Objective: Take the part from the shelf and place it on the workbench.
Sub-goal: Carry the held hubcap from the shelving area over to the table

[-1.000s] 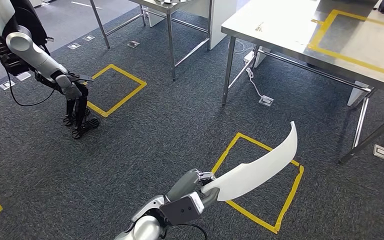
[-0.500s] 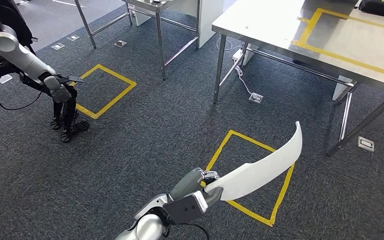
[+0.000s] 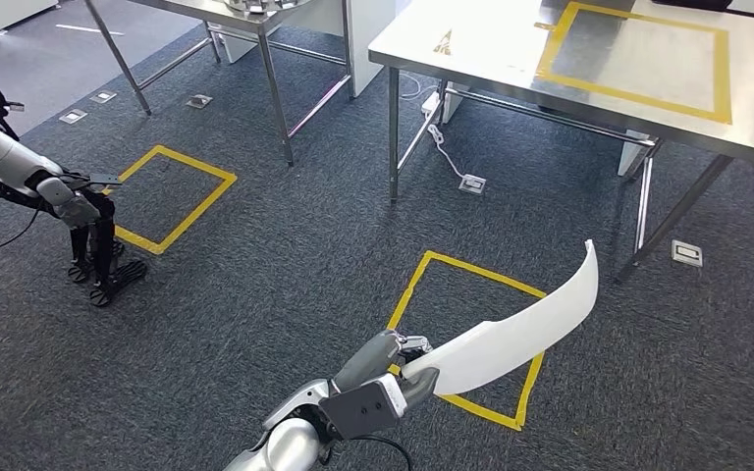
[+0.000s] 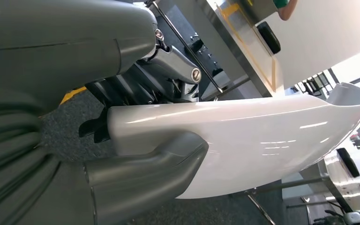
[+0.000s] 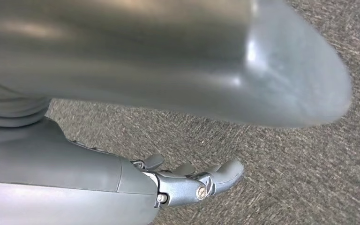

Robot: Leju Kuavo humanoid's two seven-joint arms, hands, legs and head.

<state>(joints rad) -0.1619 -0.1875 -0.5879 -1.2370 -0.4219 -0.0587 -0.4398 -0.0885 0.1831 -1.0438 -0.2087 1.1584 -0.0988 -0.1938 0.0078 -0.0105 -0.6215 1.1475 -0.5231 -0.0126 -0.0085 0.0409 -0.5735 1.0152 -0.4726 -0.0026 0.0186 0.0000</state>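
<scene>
The left hand [image 3: 393, 361] has a solid hold on the part [image 3: 515, 329], a long white curved panel, glossy, shaped a bit like a big blade. It's gripped at the wide end, and the rest sticks out ahead and to the right, rising to a narrow tip. From the left wrist view you can see the thick grey thumb [image 4: 145, 176] pressed against one face of the panel [image 4: 243, 140] and the darker fingers [image 4: 122, 93] wrapped on the other side, so it's clamped between them.

The part is up in the air over the dark grey carpet [image 3: 285, 285], hanging above a yellow tape square [image 3: 466, 334] on the floor. The workbench [image 3: 491, 49], a steel table with a yellow tape rectangle [image 3: 638, 54] marked on its top, sits further ahead and to the right, well apart from the part.

The right hand [image 5: 192, 180] hangs over carpet with nothing in it, fingers loosely curved and apart.

Off to the left there's another humanoid robot [image 3: 29, 172] standing by a second yellow floor square [image 3: 162, 196], arm held out. Another steel table [image 3: 236, 15] stands behind it at the top, and a white power cable [image 3: 447, 147] runs down to a floor socket under the workbench.
</scene>
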